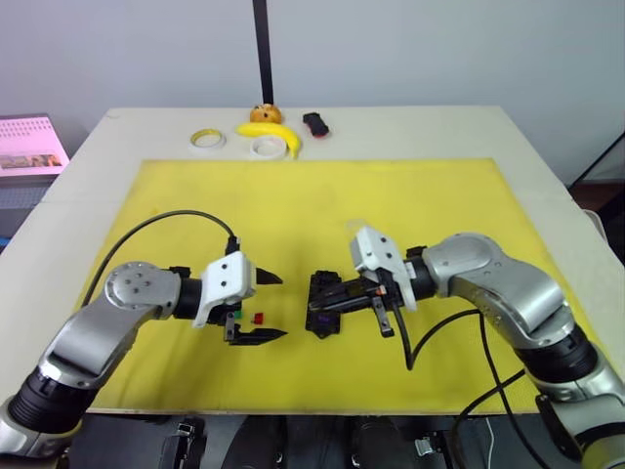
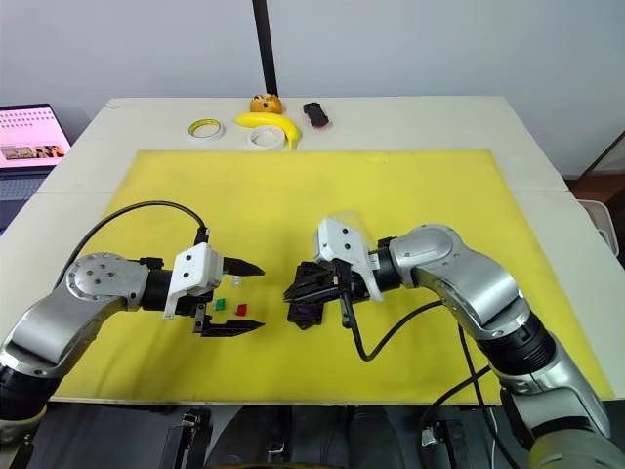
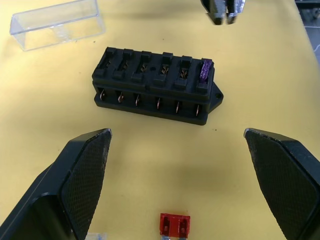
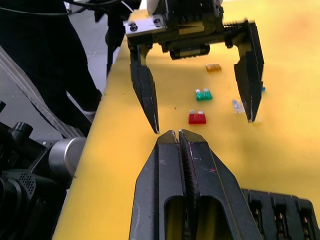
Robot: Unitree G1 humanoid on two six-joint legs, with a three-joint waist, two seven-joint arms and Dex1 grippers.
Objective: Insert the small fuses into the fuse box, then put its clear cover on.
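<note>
Nearest the robot, the left gripper [image 2: 227, 296] hangs low over the yellow mat [image 1: 293, 195] with its two black fingers spread wide and nothing between them. Just under and between those fingers lie the loose fuses: a red fuse [image 3: 175, 224], a green fuse [image 4: 203, 94], a yellow fuse [image 4: 213, 67] and a pale clear one [image 4: 238, 105], all flat on the mat and close together.

A little further on sits the fuse box [image 3: 156, 84], a black block with a row of six slots. A purple fuse [image 3: 205, 71] already stands in the end slot; the other five slots look empty. The right gripper [image 4: 178, 136] hovers right beside the box with its fingers pressed together, and I see nothing held in them.

Just past the box, near the right wrist, lies the clear cover [image 3: 58, 23], resting apart from the box.

The fuses look very light, hard and smooth, so they may slide or flip under a clumsy pinch. The best hold is probably across the flat coloured sides of the plastic head, leaving the metal blades free to enter a slot. The cover seems thin, stiff and slippery; gripping its long side walls gently should suit it.

At the far edge of the table lie two tape rolls [image 1: 207, 139], a banana [image 1: 271, 134] and a small black-red object [image 1: 314, 124].
</note>
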